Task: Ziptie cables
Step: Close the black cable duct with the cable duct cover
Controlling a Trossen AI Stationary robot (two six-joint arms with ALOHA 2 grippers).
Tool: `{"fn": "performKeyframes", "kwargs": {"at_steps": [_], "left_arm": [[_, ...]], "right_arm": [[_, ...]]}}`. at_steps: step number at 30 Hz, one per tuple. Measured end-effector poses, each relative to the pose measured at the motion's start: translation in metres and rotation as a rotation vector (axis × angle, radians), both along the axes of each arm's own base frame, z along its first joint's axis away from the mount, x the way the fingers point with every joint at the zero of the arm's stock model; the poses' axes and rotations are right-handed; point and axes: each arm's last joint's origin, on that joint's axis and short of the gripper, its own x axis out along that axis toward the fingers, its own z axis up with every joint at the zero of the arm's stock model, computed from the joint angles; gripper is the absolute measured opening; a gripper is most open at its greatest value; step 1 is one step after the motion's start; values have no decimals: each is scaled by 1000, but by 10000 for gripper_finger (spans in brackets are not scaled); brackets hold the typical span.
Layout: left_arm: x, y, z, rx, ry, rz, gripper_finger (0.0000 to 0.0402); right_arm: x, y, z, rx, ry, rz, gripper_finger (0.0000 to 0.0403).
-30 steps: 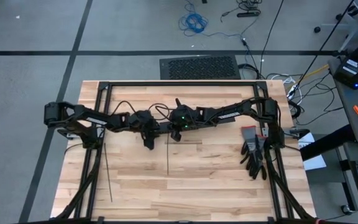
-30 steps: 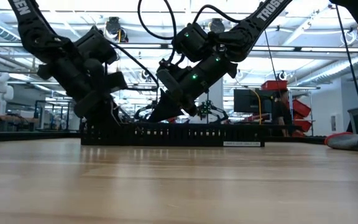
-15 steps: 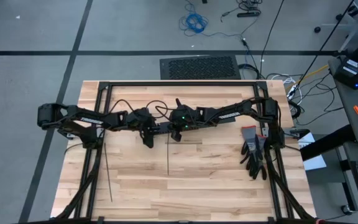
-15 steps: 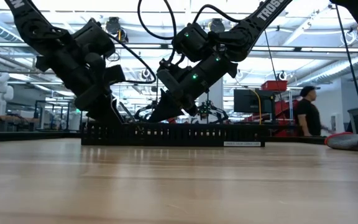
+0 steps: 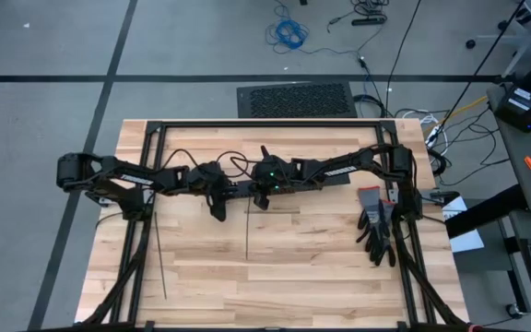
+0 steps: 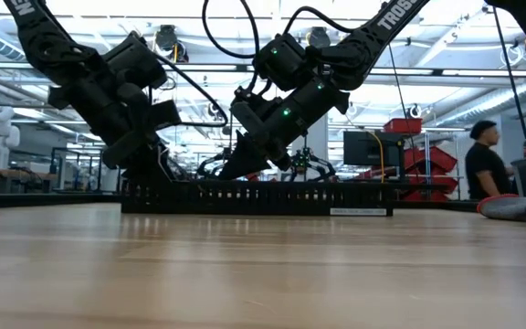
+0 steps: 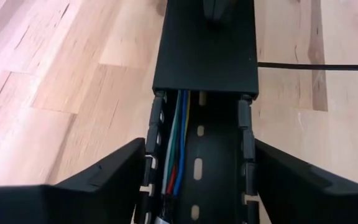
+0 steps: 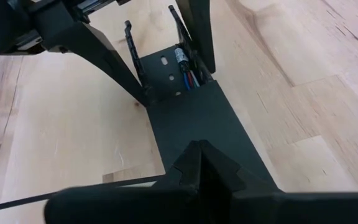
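Observation:
A long black slotted duct (image 6: 254,196) lies across the table's middle. The cables (image 7: 176,143), thin green, blue, red and white wires, lie along its open channel. A flat black cover (image 7: 204,56) sits on the duct's right part. My left gripper (image 7: 199,148) is open, with one finger outside each side wall of the duct's uncovered part. My right gripper (image 8: 201,155) is shut on top of the cover. Two zipties, thin dark strips (image 5: 247,232) (image 5: 159,254), lie flat on the wood nearer the front edge. My left gripper has its fingers (image 7: 110,177) close against the duct's two side walls (image 7: 154,134), slanting down from the table's left; I cannot tell whether they touch. My right gripper presses its shut fingertips (image 8: 201,163) down on the cover's top face (image 8: 194,121), slanting down from the table's right. The cover lies flat on the duct.
A pair of dark gloves (image 5: 376,231) lies at the table's right side. A black frame rail (image 5: 247,124) runs round the table's far edge and sides. The near half of the wooden top holds the zipties and part of the gloves. A person (image 6: 487,164) stands in the room behind.
The left arm's rear joint has swung a little toward the table's left edge while its gripper has stayed at the duct. The right arm has kept still. A person in the room behind has walked toward the right.

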Motion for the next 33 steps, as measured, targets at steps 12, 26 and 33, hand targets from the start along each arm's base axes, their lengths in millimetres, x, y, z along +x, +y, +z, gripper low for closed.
{"fn": "performKeyframes", "kwargs": {"at_steps": [12,26,33], "left_arm": [[2,0,2,6,-36,-2,246],[12,2,-6,-43,-85,11,241],[13,0,-8,-51,-87,18,241]], "right_arm": [[0,0,0,5,-5,5,0],[5,0,-7,13,-33,19,0],[8,-1,-19,45,-51,8,0]]}}
